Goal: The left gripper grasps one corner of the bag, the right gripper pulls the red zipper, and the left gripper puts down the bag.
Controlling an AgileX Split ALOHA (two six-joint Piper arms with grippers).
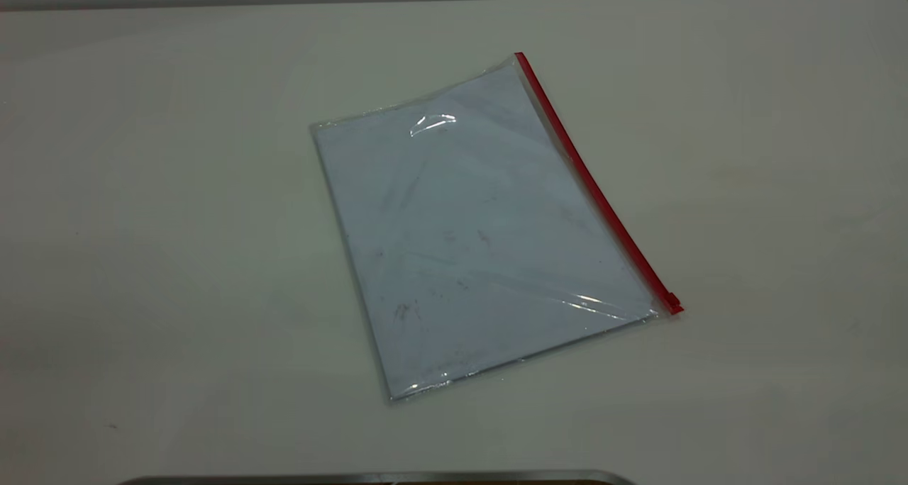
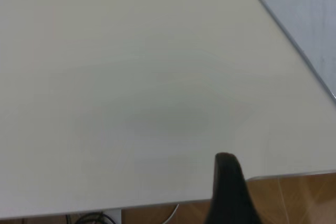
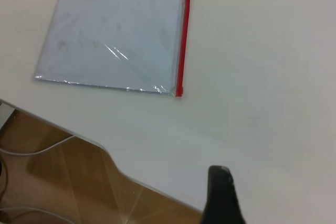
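The bag (image 1: 482, 237) lies flat mid-table (image 1: 142, 187), red zipper (image 1: 592, 184) rightward, both claws back at the table's edge, spread indiscernible.

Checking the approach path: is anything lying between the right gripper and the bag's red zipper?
Nothing: the right wrist view shows only bare white table between the right gripper and the red zipper on the bag.

The outside camera looks down on the desk (image 1: 142, 187) from high up. Each wrist camera looks down from near a desk edge, and all three see the bag (image 1: 468, 237).
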